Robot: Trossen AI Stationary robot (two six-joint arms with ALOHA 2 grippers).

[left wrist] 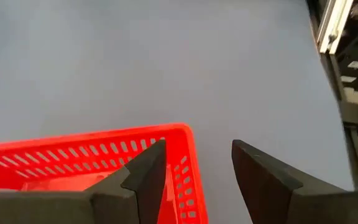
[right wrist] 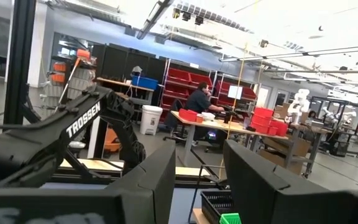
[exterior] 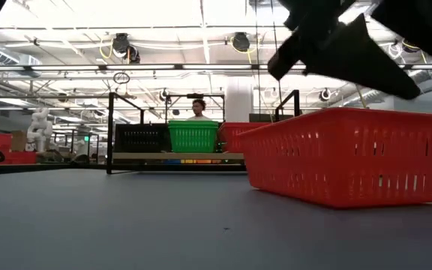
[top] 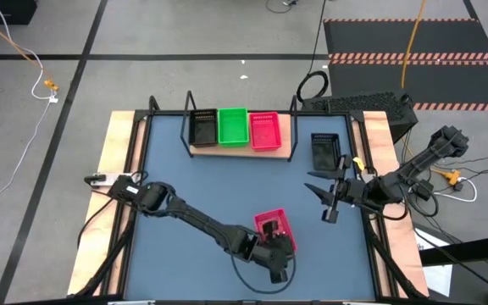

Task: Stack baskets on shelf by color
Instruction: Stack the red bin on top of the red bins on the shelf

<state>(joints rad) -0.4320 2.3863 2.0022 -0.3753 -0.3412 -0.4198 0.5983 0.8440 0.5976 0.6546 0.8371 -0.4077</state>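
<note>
Blue-grey surface point(top: 185, 186) carries everything; landmark is the wooden shelf point(top: 283, 146) at its far edge. Left arm point(top: 193, 219) reaches diagonally across the surface, well short of the shelf, ending at the near edge. Right arm point(top: 413, 174) comes in from the right side, near the shelf's right end. On the shelf, side by side and touching: black basket point(top: 202, 128), green basket point(top: 233, 126), red basket point(top: 264, 130), left to right in the high view. A second black basket point(top: 325, 151) sits on the surface just beside the shelf's right end. A second red basket point(top: 274, 229) sits on the surface well apart from the shelf, toward the near edge, roughly in line with the shelf's red one. Left gripper point(left wrist: 197, 171) is at that basket's corner, fingers parted, both still above the rim point(left wrist: 185, 134); not closed on it, no contact visible. Right gripper point(top: 327, 202) hovers above the surface, near the loose black basket, fingers partly open, holding nothing.
</note>
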